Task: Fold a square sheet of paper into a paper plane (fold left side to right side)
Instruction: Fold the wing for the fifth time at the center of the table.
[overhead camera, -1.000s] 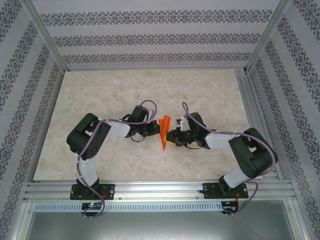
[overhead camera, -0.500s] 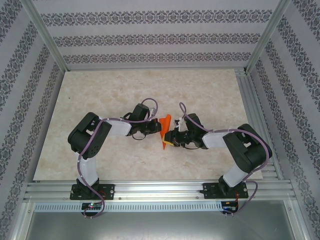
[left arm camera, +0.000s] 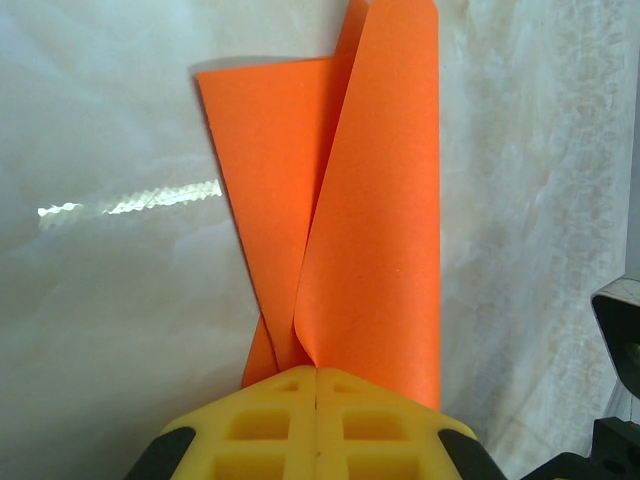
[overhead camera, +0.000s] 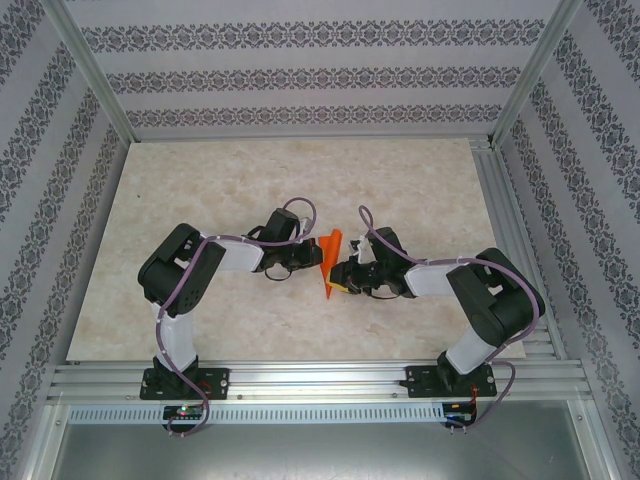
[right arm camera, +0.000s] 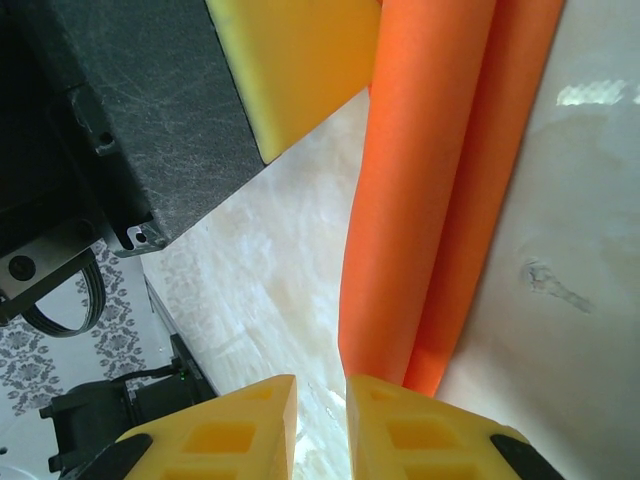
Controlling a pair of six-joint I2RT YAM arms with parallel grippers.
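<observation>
The orange sheet of paper (overhead camera: 329, 256), folded into a narrow pointed strip, lies at the table's middle between both grippers. In the left wrist view its layers (left arm camera: 370, 220) fan upward out of the seam between my yellow fingers. My left gripper (left arm camera: 317, 378) (overhead camera: 318, 263) is shut on the paper's edge. My right gripper (right arm camera: 320, 388) (overhead camera: 339, 282) stands narrowly open at the paper's near end. Bare table shows in its gap, and the paper (right arm camera: 440, 200) runs under its right finger (right arm camera: 420, 430). The left gripper's yellow fingers are down at the table.
The pale marble table (overhead camera: 200, 190) stretches around the two arms. Aluminium rails (overhead camera: 320, 380) run along the near edge, and posts stand at the far corners. Patterned walls (overhead camera: 300, 75) close in the back and both sides.
The right arm has shifted left toward the paper, and the paper's upper end has tilted and spread a little. Over the last half second almost nothing moves.
</observation>
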